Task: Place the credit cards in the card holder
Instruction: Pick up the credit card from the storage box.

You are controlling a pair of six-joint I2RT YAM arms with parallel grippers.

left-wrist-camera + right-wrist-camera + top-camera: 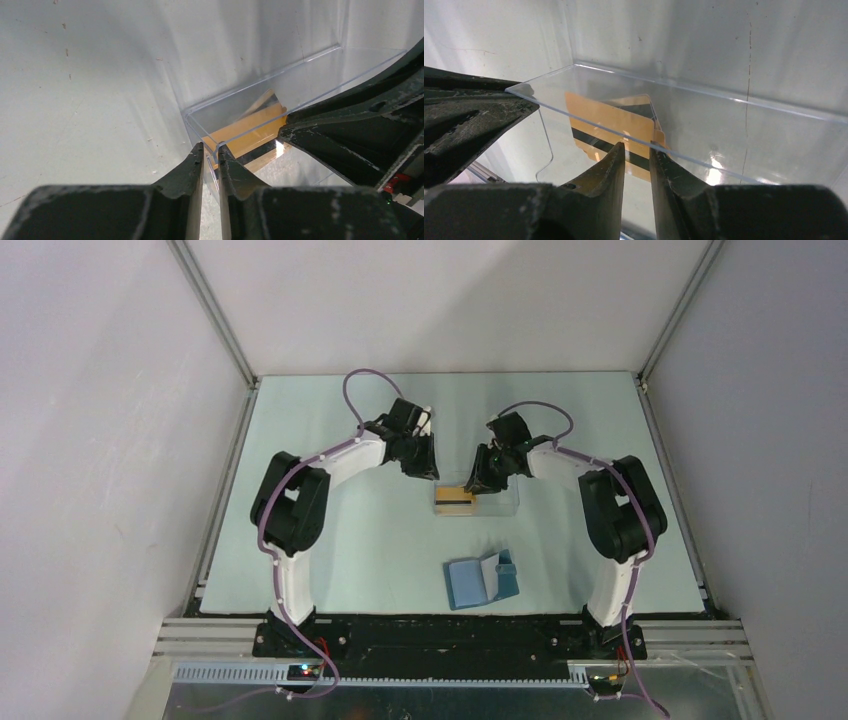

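The clear box (497, 502) sits in the middle of the bench (340, 540) with both arms bent in over it. The credit cards (453, 497) lie inside it at its left end, orange-gold with a black stripe. The left fingers (192, 165) are drawn in narrow astride the box's short wall at its far corner, the clear wall showing in the slit between them. That reads as a steadying grip, so the light box does not slide while the other arm works. The right fingers (614, 160) reach in over the box's long rim, narrow too, with their tips at the edge of the top card. They have not pinched that card yet. The card holder (478, 582) lies open on the bench, well apart from the box on its near side, its paler inside up and ready for a card, none of which has reached it yet
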